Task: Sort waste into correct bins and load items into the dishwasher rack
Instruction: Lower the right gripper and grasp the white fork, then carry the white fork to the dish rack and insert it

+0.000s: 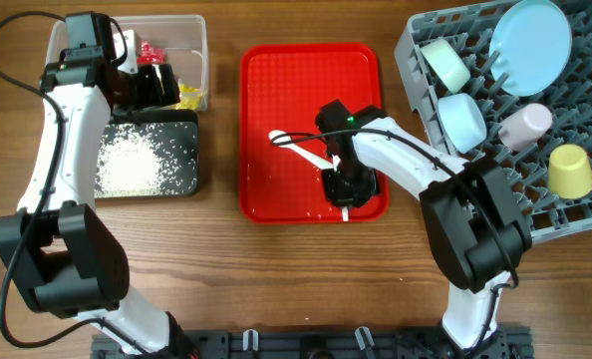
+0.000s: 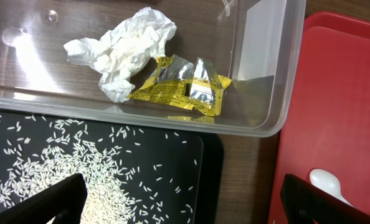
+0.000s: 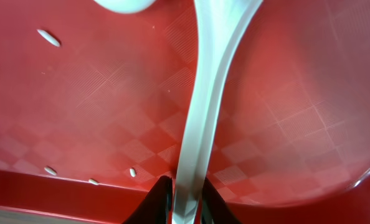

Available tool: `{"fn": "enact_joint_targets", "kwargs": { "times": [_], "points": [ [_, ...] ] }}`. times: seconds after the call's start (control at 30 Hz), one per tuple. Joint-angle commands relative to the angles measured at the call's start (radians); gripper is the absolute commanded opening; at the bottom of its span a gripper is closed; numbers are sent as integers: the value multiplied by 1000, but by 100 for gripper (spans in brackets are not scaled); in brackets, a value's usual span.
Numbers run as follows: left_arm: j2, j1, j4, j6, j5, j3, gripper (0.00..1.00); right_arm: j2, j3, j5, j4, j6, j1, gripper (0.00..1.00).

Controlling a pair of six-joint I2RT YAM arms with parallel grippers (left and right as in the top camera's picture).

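Right wrist: right fingers (image 3: 155, 205) tight around white utensil (image 3: 202, 124); left fingers (image 2: 48, 202) wide apart, empty.

white utensil (image 3: 200, 106): head cut off at top, perhaps fork | clear tub (image 1: 176, 18): partly hidden by left gripper (image 1: 156, 88)

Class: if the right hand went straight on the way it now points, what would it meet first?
Probably the red tray: the right hand points down at it, gripping a white utensil.
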Motion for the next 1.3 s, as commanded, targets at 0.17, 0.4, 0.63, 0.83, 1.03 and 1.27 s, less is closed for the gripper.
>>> {"fn": "enact_joint_targets", "kwargs": {
  "times": [0.17,0.4,0.63,0.83,1.03,1.27],
  "points": [
    [-11,3,2,-5,2,6,100,-2,28,-50,15,0,0,5],
    [-11,3,2,-5,2,6,100,-112,61,-4,-21,0,-34,4],
    [-11,3,2,-5,2,6,100,-431,63,103,-183,3,-155,4],
    [-11,3,2,-5,2,6,100,-667,63,291,-458,82,-319,5],
    [-11,3,2,-5,2,6,100,-686,63,325,-486,55,-508,4],
    [-11,3,2,-5,2,6,100,-613,63,433,-404,-165,-631,4]
  ]
}}
